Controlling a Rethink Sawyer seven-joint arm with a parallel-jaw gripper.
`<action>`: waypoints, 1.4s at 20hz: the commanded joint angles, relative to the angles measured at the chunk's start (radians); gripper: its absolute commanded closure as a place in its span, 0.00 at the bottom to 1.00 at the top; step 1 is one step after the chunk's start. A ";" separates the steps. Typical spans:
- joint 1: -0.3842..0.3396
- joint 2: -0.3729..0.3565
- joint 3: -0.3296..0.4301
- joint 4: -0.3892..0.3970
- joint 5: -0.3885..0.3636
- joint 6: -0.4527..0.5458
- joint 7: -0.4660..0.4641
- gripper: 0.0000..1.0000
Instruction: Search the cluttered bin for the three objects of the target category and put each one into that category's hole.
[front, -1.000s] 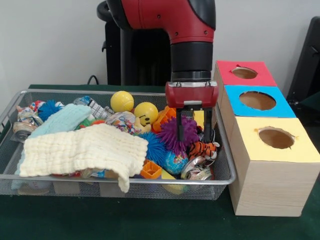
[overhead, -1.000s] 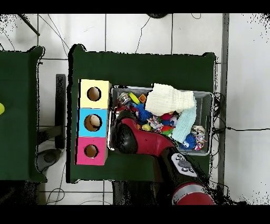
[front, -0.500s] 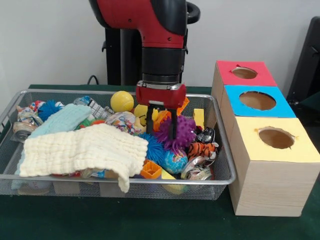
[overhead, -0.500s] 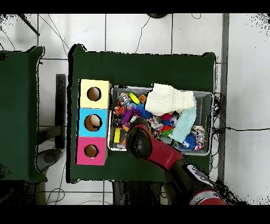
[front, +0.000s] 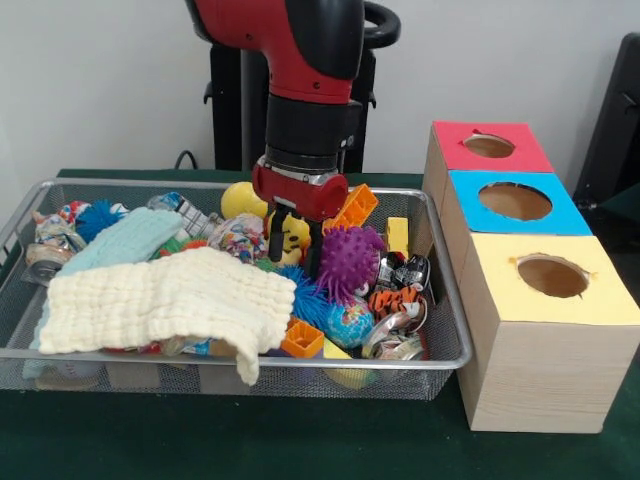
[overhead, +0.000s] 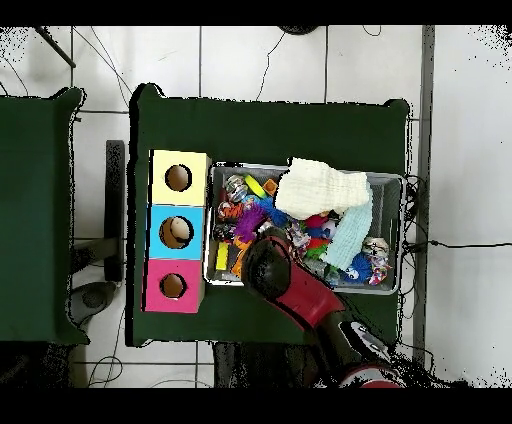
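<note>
Clutter fills the wire bin (front: 20, 225), and no single target stands out in it; the toys sit heaped toward the box side. A purple spiky ball (front: 349, 258) rests near the middle, round, so no long axis shows. The gripper (front: 294, 248) hangs just beside it on the cloth side, its dark fingers (front: 312, 250) parted a little and pointing straight down, with the yellow smiley ball (front: 293, 231) showing between them; whether they touch it I cannot tell, and nothing is lifted. A second yellow ball (front: 238, 199) lies behind, an orange block (front: 354, 207) beside the arm. A cream cloth (front: 165, 300) drapes the front rim. Beside the bin stand three boxes in a row: red box (front: 489, 148), blue box (front: 515, 203), yellow box (front: 550, 278), each with a round hole on top.
</note>
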 joint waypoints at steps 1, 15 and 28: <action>0.180 0.038 -0.175 -0.152 0.254 0.205 0.198 0.00; 0.458 0.157 -0.487 -0.493 0.368 0.642 0.421 0.00; 0.448 0.164 -0.462 -0.581 0.334 0.697 0.482 0.00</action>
